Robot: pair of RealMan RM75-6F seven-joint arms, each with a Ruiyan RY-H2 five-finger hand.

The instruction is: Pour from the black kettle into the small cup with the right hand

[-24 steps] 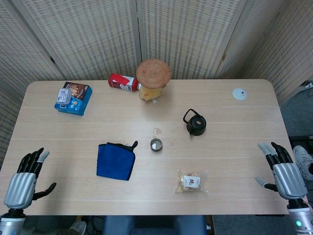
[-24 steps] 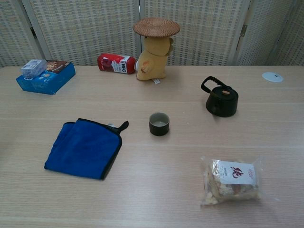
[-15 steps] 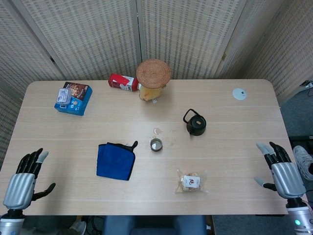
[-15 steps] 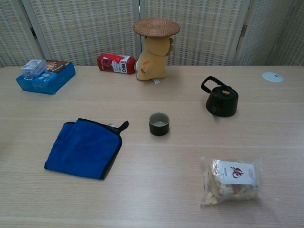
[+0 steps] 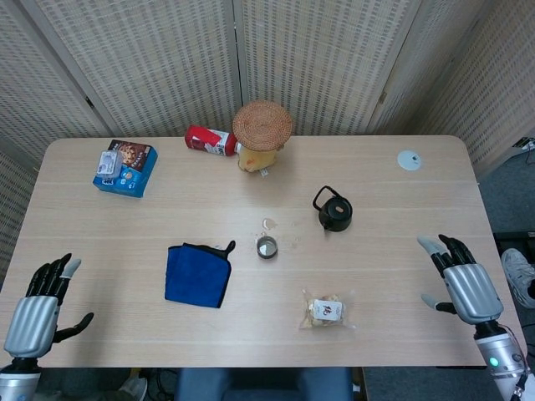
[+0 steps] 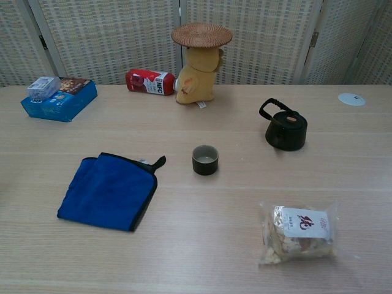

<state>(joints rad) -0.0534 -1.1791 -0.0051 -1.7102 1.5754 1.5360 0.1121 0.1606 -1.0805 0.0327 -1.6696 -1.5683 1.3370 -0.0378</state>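
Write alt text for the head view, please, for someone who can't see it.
Seen from above, a black kettle and a small cup stand apart on a wooden table, while the right hand and left hand hover open at its near corners.

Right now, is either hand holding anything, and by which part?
Nothing is held: the left hand and right hand are open, apart from the black kettle.

- A light wooden table (image 5: 401, 251) is seen, bearing all items
- A black kettle (image 5: 334, 213) and small cup (image 5: 267, 246) stand near the centre
- A blue cloth (image 5: 197, 275) and snack bag (image 5: 326, 310) lie toward the front
- A blue box (image 5: 125, 167), red bottle (image 5: 209, 140), straw-hatted plush toy (image 5: 261, 138) and white disc (image 5: 409, 159) are placed at the back
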